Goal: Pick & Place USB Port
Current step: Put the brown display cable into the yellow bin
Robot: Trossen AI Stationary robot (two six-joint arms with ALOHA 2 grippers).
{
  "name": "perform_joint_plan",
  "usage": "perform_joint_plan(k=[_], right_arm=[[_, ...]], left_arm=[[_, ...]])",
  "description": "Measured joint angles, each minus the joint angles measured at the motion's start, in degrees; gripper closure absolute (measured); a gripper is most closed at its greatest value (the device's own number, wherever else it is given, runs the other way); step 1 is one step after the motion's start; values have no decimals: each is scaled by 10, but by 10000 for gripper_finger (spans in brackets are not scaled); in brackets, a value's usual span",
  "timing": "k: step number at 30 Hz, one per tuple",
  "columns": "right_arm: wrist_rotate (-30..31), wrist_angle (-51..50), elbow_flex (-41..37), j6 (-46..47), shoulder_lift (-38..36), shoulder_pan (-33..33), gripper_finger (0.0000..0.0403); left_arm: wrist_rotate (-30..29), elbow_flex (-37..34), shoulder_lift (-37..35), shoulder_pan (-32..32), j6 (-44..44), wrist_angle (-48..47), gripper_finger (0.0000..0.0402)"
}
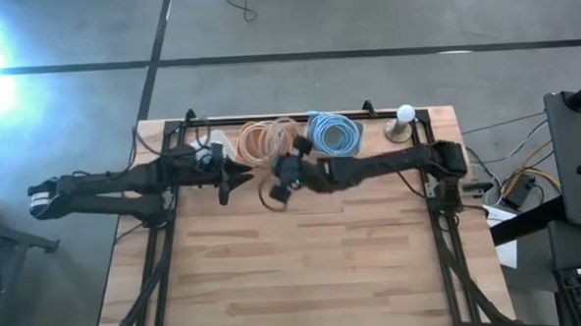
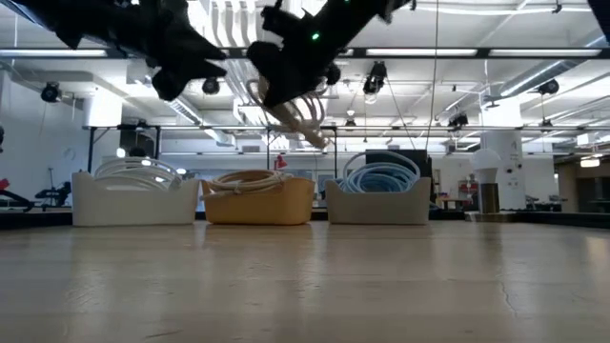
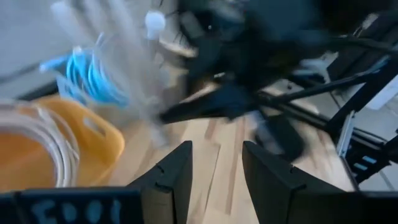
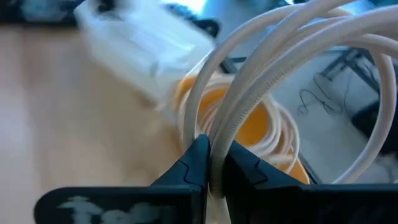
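Dark arms; white-lettered tool [image 4: 214, 171] base.

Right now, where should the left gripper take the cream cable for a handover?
Probably the free arc of the cable hanging below the right gripper, approached level from where the left gripper sits, straddling the bundled strands. The right pinches one spot, leaving that loop clear.

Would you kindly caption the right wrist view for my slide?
Right gripper shut on a coiled white cable, above the orange bin.
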Motion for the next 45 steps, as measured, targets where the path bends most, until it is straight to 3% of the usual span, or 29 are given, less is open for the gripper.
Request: perform_joint_plan(k=[7, 16, 23, 31, 45], right_arm=[[-33, 65, 30, 27, 79, -60, 376], [-37, 68, 95, 6, 155, -95, 375], [-73, 64, 146, 6, 174, -95, 375], [-73, -22, 146, 75, 181, -99, 375], [-72, -30, 143, 68, 182, -105, 374]], left_arm=[[0, 0, -49, 0, 13, -17, 264], [0, 0, -46, 0, 15, -81, 264], [0, 0, -40, 0, 25, -77, 264], [0, 0, -40, 0, 26, -81, 264], [0, 0, -40, 0, 25, -80, 264]])
